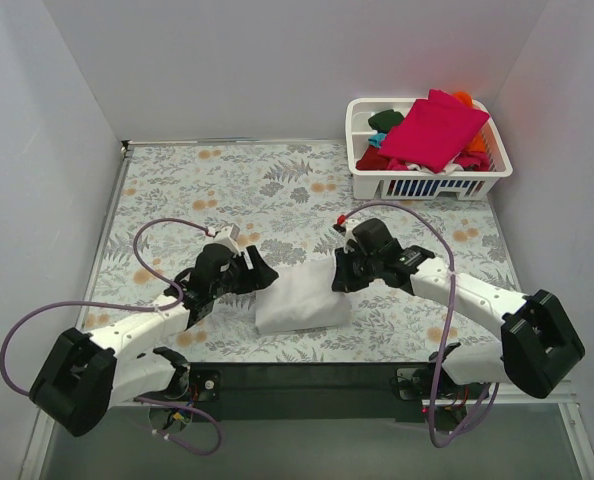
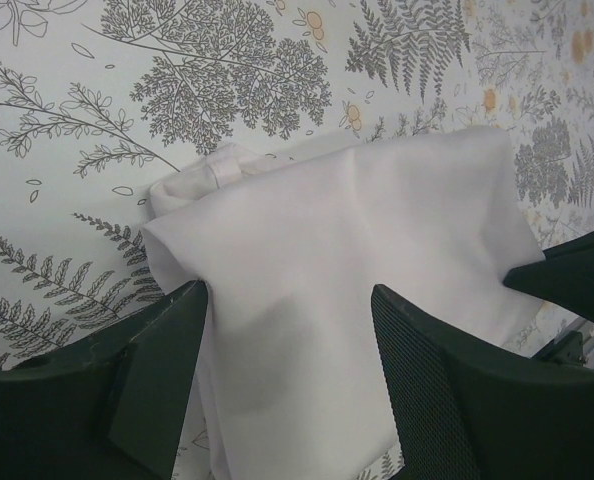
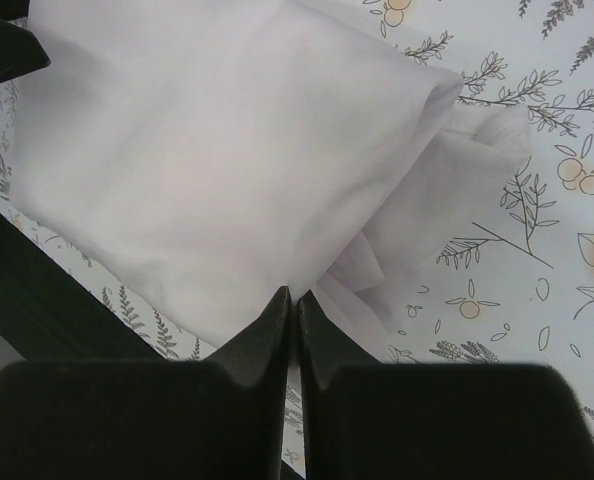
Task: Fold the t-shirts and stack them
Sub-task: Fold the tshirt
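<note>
A plain white t-shirt (image 1: 302, 297) lies folded into a thick pad on the floral table, near the front edge between my two arms. My left gripper (image 1: 260, 272) is open, with its jaws spread over the shirt's left side (image 2: 347, 230); the fabric fills the gap between the fingers (image 2: 287, 295). My right gripper (image 1: 339, 275) is shut, and its tips (image 3: 293, 295) meet on the shirt's right edge (image 3: 207, 150), where loose layers bunch up. The other t-shirts are in the basket, with a magenta one (image 1: 432, 130) on top.
The white slatted basket (image 1: 427, 186) stands at the back right corner, holding red (image 1: 372, 160), dark green (image 1: 385, 120), teal and orange (image 1: 464, 98) shirts under the magenta one. White walls close in the table. The black front edge lies just in front of the shirt.
</note>
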You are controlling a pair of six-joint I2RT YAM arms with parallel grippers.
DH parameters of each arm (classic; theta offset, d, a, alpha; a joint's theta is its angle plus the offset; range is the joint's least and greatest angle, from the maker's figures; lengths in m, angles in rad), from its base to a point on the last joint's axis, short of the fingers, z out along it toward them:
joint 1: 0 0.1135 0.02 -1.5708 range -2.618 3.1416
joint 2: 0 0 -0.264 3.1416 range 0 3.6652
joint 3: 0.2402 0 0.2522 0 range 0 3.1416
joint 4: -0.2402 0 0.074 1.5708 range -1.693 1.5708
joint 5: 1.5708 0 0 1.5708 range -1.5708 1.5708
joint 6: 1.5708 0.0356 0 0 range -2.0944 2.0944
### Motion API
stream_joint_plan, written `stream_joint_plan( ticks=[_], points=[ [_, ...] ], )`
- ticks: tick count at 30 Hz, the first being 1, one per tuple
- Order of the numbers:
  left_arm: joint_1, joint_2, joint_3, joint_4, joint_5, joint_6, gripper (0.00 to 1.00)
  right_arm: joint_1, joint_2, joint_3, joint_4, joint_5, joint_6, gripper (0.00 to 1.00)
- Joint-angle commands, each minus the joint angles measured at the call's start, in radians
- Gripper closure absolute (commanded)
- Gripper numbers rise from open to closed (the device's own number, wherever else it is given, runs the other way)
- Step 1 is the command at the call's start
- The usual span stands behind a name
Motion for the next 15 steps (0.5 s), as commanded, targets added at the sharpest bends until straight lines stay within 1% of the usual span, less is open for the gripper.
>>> stream_joint_plan(
  ticks=[1,7,11,15],
  points=[
    [-0.007,0.02,-0.016,0.07,0.008,0.043,0.38,0.006,-0.052,-0.016,0.012,0.047,0.019,0.99],
    [-0.01,0.122,-0.017,0.133,0.019,0.074,0.36,0.006,-0.07,-0.049,0.01,0.063,0.043,0.99],
    [-0.011,0.17,-0.003,0.13,0.013,0.065,0.36,0.006,-0.062,-0.076,-0.002,0.092,0.057,0.99],
    [-0.011,0.167,-0.01,0.118,-0.009,0.05,0.38,0.006,-0.045,-0.102,-0.014,0.095,0.069,0.99]
  ],
)
